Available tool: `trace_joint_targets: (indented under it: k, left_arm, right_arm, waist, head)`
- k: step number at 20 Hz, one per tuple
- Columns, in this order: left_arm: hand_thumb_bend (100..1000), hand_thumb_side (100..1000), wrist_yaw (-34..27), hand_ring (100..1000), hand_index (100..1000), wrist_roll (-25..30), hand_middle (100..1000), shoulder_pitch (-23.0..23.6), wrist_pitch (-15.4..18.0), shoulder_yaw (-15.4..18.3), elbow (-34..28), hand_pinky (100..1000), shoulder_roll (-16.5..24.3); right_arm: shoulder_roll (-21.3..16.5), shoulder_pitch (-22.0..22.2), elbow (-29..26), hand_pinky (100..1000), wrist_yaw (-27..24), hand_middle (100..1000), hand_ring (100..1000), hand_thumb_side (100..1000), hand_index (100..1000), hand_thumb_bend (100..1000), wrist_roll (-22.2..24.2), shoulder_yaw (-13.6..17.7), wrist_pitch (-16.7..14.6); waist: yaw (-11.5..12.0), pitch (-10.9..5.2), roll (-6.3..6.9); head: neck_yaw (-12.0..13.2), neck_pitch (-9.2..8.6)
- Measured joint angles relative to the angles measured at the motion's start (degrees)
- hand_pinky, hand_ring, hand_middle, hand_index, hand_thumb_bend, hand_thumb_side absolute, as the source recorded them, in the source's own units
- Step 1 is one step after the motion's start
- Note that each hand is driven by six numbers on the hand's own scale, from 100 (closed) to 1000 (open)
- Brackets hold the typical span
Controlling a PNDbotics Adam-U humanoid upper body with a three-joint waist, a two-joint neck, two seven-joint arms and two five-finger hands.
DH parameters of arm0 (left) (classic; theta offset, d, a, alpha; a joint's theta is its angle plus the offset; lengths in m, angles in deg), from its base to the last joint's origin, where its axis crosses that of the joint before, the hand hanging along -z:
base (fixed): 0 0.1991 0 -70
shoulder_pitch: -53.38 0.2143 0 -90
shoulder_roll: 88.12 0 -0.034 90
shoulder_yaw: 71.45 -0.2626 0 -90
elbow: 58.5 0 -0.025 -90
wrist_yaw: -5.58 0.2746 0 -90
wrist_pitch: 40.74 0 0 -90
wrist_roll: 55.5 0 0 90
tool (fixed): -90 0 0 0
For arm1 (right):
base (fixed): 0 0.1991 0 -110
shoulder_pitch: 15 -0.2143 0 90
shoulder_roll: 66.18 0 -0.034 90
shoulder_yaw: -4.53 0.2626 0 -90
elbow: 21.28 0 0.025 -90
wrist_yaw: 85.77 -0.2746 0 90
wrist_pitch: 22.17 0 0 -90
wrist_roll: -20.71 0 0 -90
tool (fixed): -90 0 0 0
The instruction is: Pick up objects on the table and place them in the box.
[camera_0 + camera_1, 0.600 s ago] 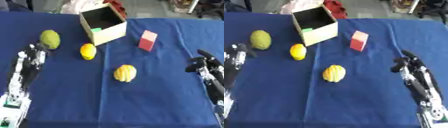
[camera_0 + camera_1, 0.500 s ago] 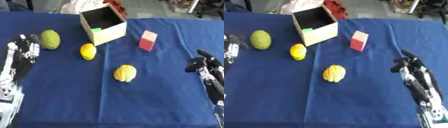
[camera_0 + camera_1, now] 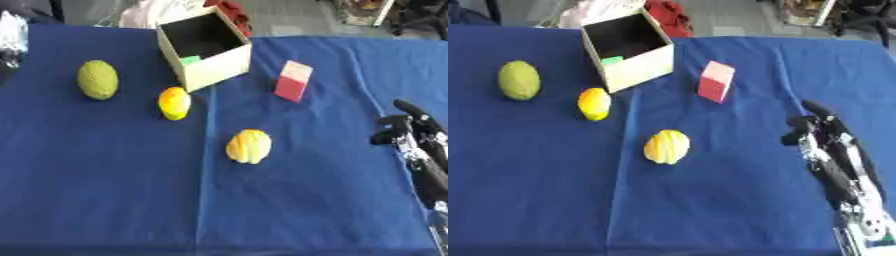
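Note:
An open cream box [image 3: 213,64] stands tilted at the far middle of the blue table [image 3: 105,190], with a small green thing [image 3: 191,60] inside. On the cloth lie a green oval fruit [image 3: 97,80], a yellow cupcake with an orange top, a ribbed yellow croissant [image 3: 248,146] and a pink-and-red block [image 3: 293,81]. My right hand [image 3: 814,127] rests at the right side, fingers relaxed, holding nothing, well right of the ribbed croissant. My left hand [image 3: 12,31] is only a pale blur at the far left edge, up beyond the green fruit.
Behind the box lie a red thing [image 3: 667,12] and a pale bundle [image 3: 157,12] at the table's far edge. Chair legs and floor show past the far right corner. My right forearm [image 3: 846,180] stretches along the right side.
My left arm has risen higher above the table. The right hand and the objects have not moved.

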Motion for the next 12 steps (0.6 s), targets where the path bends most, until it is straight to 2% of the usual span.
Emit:
trace_joint_targets:
  k: [4, 6, 8, 9, 12]
  left_arm:
    - [100, 360, 1.6, 575, 716, 2.4, 520, -4.0, -2.3, -0.7, 4.7, 693, 7.4]
    - [100, 253, 3.7, 612, 763, 4.8, 568, -6.2, -2.8, -2.3, 9.4, 732, 11.0]
    - [100, 247, 7.7, 625, 782, 8.3, 589, -8.6, -2.4, -4.6, 15.0, 748, 14.1]
    - [100, 231, 10.4, 659, 807, 10.1, 633, -9.7, -1.8, -5.9, 17.8, 774, 15.3]
    - [100, 228, 19.7, 678, 821, 15.3, 661, -13.1, 1.1, -9.9, 26.7, 789, 16.8]
  right_arm:
    - [0.0, 0.2, 0.0, 604, 0.0, 632, 562, 478, 883, 100, 0.1, -0.1, 0.1]
    - [0.0, 0.2, 0.0, 603, 0.0, 632, 562, 478, 883, 100, 0.2, -0.3, 0.1]
    - [-0.1, 0.2, 0.1, 603, 0.0, 632, 562, 477, 883, 100, 0.5, -0.4, 0.1]
    - [-0.2, 0.2, 0.1, 604, 0.0, 632, 562, 476, 883, 100, 0.6, -0.6, 0.1]
    - [-0.5, 0.2, 0.3, 604, 0.0, 632, 562, 477, 882, 100, 0.9, -0.9, 0.1]
  waist:
    - [-0.9, -0.02, 0.15]
    - [-1.3, -0.04, 0.39]
    - [-1.8, -0.04, 0.62]
    - [-2.0, -0.04, 0.68]
    - [-2.6, -0.16, 0.74]
  head:
    - [0.4, 0.00]
    - [0.7, 0.00]
    - [1.1, 0.00]
    - [1.2, 0.00]
    - [1.6, 0.00]
